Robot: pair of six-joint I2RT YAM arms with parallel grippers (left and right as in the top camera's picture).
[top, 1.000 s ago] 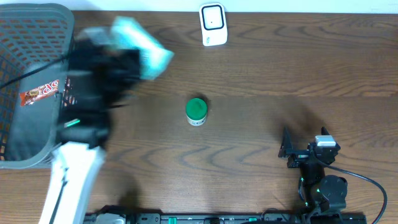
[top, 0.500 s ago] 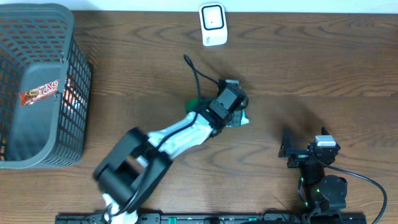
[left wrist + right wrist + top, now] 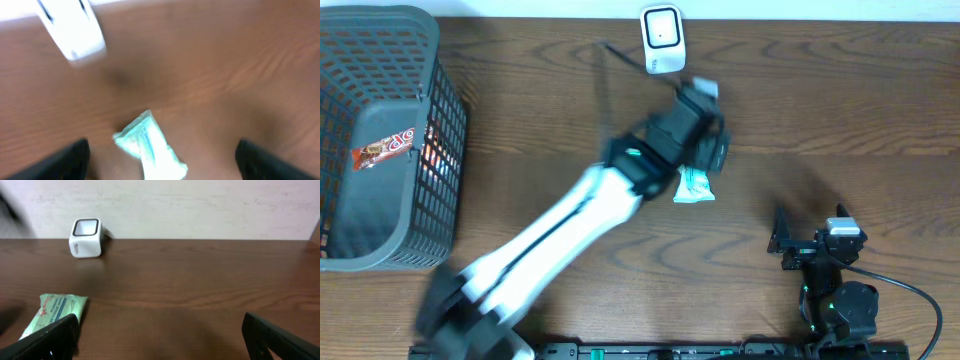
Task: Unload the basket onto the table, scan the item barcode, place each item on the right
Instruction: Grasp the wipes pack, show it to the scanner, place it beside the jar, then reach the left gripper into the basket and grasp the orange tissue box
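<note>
Packet (image 3: pixel 696 186) lies flat on the table (image 3: pixel 840 110) at 6 o'clock from the scanner (image 3: pixel 661 40), its long axis running roughly 11 to 5 in the left wrist view. Left gripper (image 3: pixel 161 152) hangs over it, fingers (image 3: pixel 70 157) spread wide either side, grasping nothing. This arm is far nearer than the right gripper (image 3: pixel 160 335), likewise spread and empty. Overhead, the arm half-hides the packet; the right wrist view shows its printed face.
</note>
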